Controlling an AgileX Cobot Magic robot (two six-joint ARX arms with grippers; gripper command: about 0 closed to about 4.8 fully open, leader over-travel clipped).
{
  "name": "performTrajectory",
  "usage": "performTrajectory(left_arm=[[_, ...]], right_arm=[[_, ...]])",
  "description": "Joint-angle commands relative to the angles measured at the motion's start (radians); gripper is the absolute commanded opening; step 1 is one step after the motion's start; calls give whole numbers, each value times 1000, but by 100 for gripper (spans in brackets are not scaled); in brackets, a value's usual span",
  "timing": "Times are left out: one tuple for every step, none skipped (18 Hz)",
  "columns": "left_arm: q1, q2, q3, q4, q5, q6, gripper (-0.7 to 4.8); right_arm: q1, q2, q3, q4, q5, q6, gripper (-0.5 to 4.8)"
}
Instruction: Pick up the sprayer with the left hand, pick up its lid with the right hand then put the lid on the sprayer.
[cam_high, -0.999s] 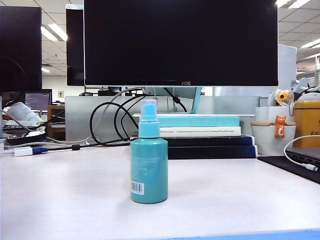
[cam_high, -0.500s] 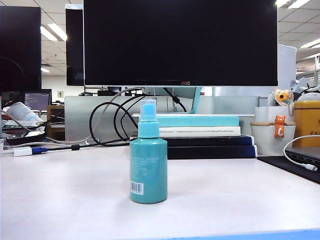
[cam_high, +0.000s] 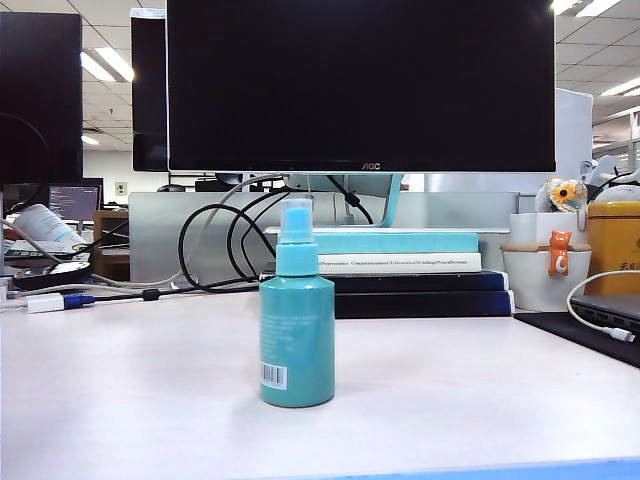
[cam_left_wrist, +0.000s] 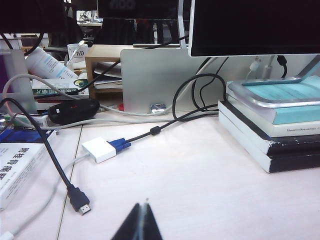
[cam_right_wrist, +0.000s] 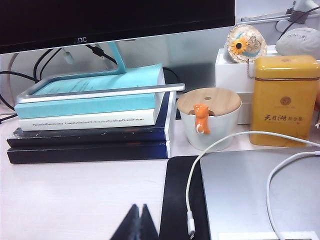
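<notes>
The teal sprayer (cam_high: 297, 340) stands upright on the white table in the middle of the exterior view, with a white barcode label near its base. A pale, see-through lid (cam_high: 297, 222) appears to sit over its nozzle. Neither arm shows in the exterior view, and the sprayer shows in neither wrist view. In the left wrist view my left gripper (cam_left_wrist: 143, 206) hangs shut and empty over bare table near loose cables. In the right wrist view my right gripper (cam_right_wrist: 140, 208) is also shut and empty, beside a black mat.
Behind the sprayer a large monitor (cam_high: 360, 85) stands on stacked books (cam_high: 400, 270). A black HDMI plug (cam_left_wrist: 80, 200) and a white adapter (cam_left_wrist: 98, 149) lie on the left. On the right are a laptop (cam_right_wrist: 260, 195), a white charging cable (cam_right_wrist: 191, 200), a lidded bowl (cam_right_wrist: 209, 125) and a yellow tin (cam_right_wrist: 285, 100).
</notes>
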Motion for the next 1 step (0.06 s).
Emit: performTrajectory(left_arm=[[0,-2,3,6,-3,1,-1]], right_arm=[[1,0,-4,14,-3,5,-4]])
